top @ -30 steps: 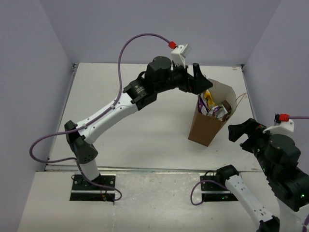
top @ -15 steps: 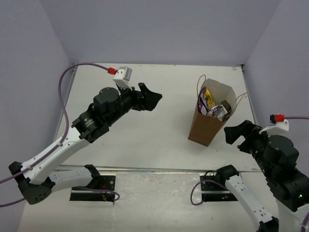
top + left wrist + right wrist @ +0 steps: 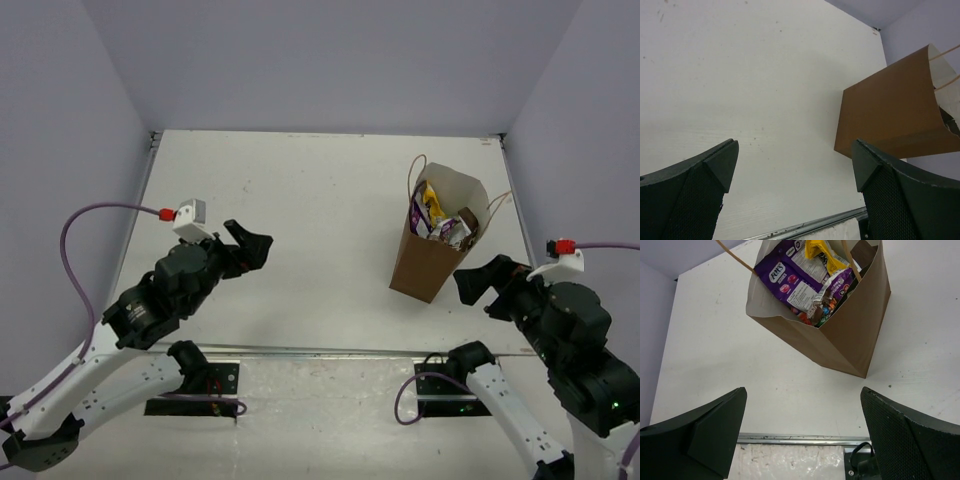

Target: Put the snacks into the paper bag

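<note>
The left arm (image 3: 105, 380) and right arm (image 3: 512, 402) are built alike: white link shells joined by bulky black joint housings, each rising from a flat black base plate (image 3: 225, 380). A thin purple cable (image 3: 95, 209) runs to a red plug on a small white camera block (image 3: 188, 217) at each wrist. The left gripper (image 3: 252, 243) and right gripper (image 3: 482, 287) are black, with broad wedge-shaped fingers (image 3: 690, 200) faced in a fine mesh texture.

The paper bag (image 3: 425, 265), at 3 o'clock on the table (image 3: 300, 200), is matt brown kraft, pale inside; the purple Fox's pouch (image 3: 785, 277) and yellow bar (image 3: 822, 250) are glossy film; the table is matt white, faintly speckled; the left gripper (image 3: 794, 147) fingers (image 3: 685, 200) are matt black, mesh-textured.
</note>
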Controlling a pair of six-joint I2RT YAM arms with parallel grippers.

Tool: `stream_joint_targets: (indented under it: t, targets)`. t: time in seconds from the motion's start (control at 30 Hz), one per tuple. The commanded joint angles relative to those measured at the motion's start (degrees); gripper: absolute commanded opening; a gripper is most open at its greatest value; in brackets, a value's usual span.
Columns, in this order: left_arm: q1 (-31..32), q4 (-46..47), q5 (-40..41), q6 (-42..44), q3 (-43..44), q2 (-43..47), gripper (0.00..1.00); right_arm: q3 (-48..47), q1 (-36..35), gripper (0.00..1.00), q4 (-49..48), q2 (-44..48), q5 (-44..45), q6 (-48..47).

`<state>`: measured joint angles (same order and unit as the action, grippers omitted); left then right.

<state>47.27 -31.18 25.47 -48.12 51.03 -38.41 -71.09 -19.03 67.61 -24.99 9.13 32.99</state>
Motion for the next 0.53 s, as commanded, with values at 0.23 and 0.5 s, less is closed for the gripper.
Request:
stream_joint_targets:
  t: [0.23, 0.5]
  targets:
    - [-0.4, -5.2, 3.0, -8.1, -7.9, 3.4, 1.00, 1.7, -0.1, 0.99, -1.8, 1.8, -2.9, 0.0]
    - [-0.4, -5.6, 4.2, -8.7, -8.3, 3.3, 1.00, 1.9, -0.1, 0.99, -2.8, 2.6, -3.9, -0.9]
